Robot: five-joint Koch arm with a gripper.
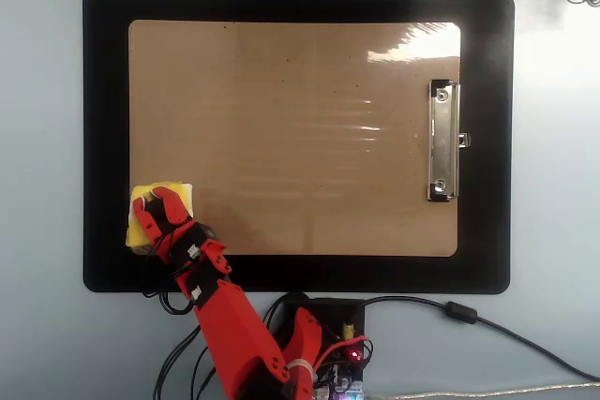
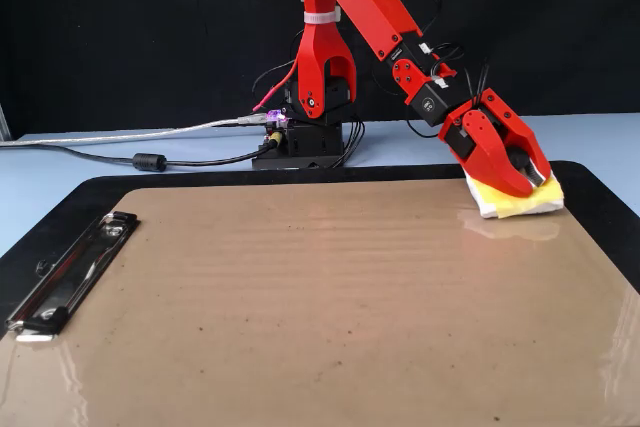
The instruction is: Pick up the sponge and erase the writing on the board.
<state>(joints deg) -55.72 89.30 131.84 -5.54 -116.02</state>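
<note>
Pale blue table (image 1: pixel 42 138) under black mat (image 1: pixel 103 138), cables (image 2: pixel 120 137).

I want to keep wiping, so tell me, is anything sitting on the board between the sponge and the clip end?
Nothing visible. The end effector grips the sponge at the board's lower left corner in the overhead view, partly over the black mat. The surface across to the clip is bare.
</note>
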